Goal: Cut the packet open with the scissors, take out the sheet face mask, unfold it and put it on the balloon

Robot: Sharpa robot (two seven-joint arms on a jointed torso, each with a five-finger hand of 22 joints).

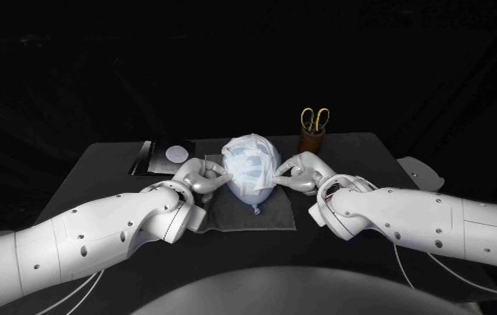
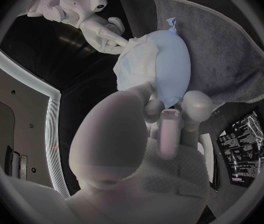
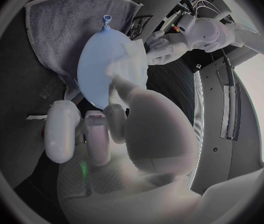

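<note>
Blades of the yellow-handled scissors [image 1: 314, 119] hidden in the brown holder [image 1: 312, 141]. Print on the black packet [image 2: 240, 144] too small for me to read. The white sheet mask [image 1: 252, 161] hides the top of the pale blue balloon [image 1: 253, 194].

Illegible white print on the black packet [image 2: 240, 140]

dim scene: the black table [image 1: 358, 153] and backdrop swallow light, while the pale mask [image 1: 248, 158] on the balloon [image 1: 253, 197] glows. wrist views bend straight edges near the rim; the left hand [image 2: 150, 149] and right hand [image 3: 119, 134] loom soft, close to the lens.
</note>
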